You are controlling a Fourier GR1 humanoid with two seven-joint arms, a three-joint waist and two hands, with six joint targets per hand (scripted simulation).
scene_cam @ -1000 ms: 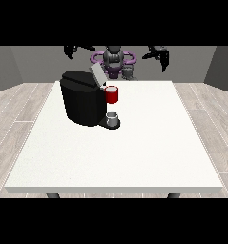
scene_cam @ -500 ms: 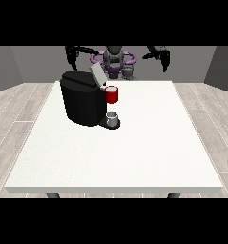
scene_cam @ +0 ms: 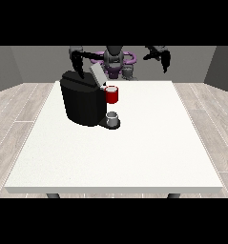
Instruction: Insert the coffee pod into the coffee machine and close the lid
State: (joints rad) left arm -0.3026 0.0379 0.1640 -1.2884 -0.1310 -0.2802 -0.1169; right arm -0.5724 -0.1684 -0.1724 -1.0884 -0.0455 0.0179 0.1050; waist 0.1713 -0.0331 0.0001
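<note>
The black coffee machine (scene_cam: 83, 102) stands on the left half of the white table (scene_cam: 134, 152). Its grey lid (scene_cam: 97, 75) is tilted up and open, above the red brew head (scene_cam: 112, 94). A small grey cup (scene_cam: 113, 117) sits on the machine's tray. The small grey shape behind the table's far edge is part of the robot. The hand at the view's left (scene_cam: 77, 61) hangs just above the machine's back corner, fingers pointing down and holding nothing. The hand at the view's right (scene_cam: 161, 55) is raised over the far right edge, also holding nothing.
The robot's torso (scene_cam: 114, 59) is behind the far edge. Bare white tabletop stretches across the right half and the front. Wooden floor surrounds the table.
The hand at the view's left has come down and inward, close to the top of the machine. The hand at the view's right has shifted slightly outward.
</note>
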